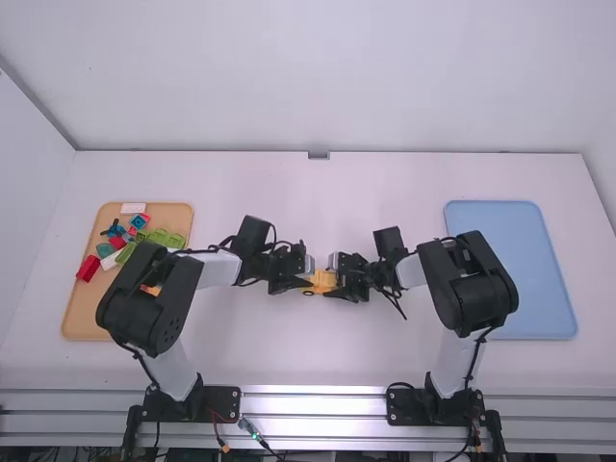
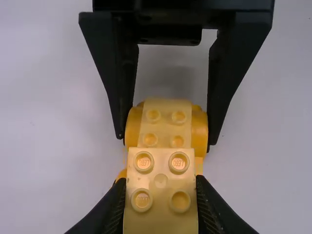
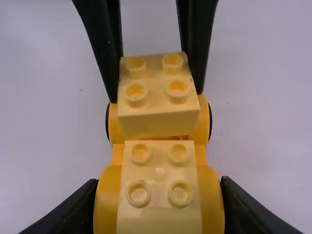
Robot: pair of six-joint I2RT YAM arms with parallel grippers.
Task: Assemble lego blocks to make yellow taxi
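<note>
The left pincer (image 1: 302, 279) is pinching a yellow block (image 3: 158, 117), and the right pincer (image 1: 345, 281) is pinching a yellow car (image 3: 160, 219) by its rounded sides. The block is over the car's other end; I cannot tell if they touch. Both are near the middle of the table (image 1: 308, 356). Coloured blocks (image 1: 88, 269) are in the orange tray (image 1: 79, 322).

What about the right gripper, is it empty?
No, the right gripper has its jaws shut on the rounded sides of the yellow car base.
</note>
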